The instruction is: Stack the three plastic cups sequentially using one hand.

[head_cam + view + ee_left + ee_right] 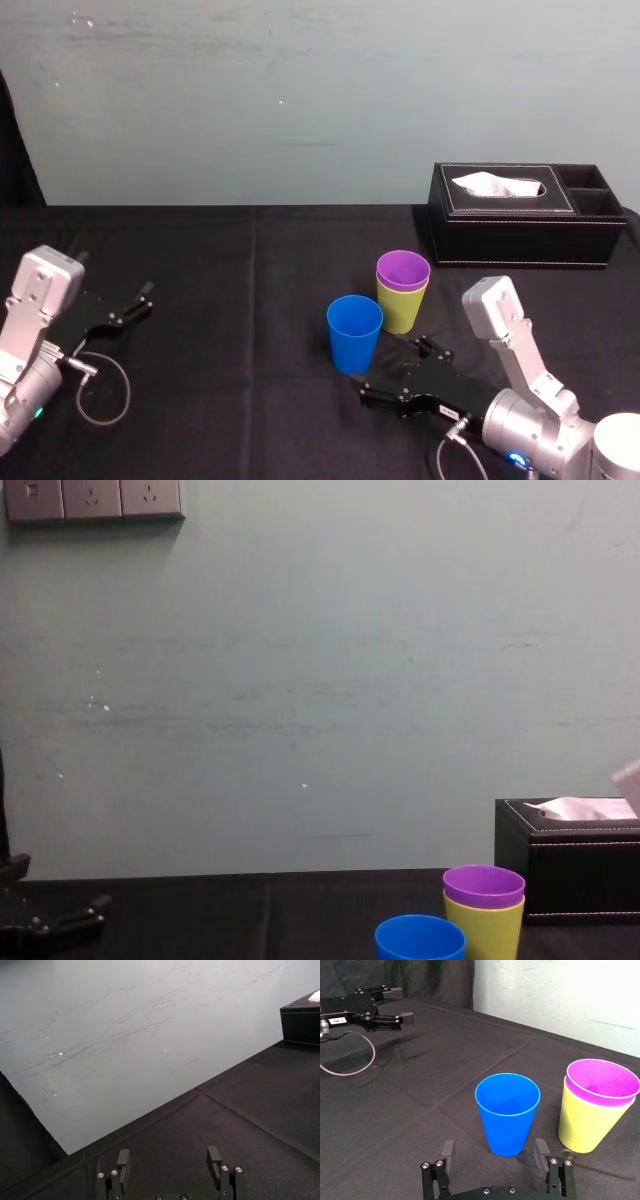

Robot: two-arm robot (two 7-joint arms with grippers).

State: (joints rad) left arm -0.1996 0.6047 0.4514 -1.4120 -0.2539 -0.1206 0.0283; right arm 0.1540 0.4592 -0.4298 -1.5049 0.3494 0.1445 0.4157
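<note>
First inspector: Do we have any legible text, brand or number to enter?

Second inspector: We have none that we can read. We note a white label (337,1020) on the body of the left claw (401,1003), seen from the right wrist; its dark characters are too small for us to make out. We note a second white label (448,412) on the body of the right claw (400,370), head view, likewise illegible.

First inspector: Then we enter no readable marking.

Purple cup (403,269) nested in yellow-green cup (401,310) — blue cup (354,332) upright just beside.
</note>
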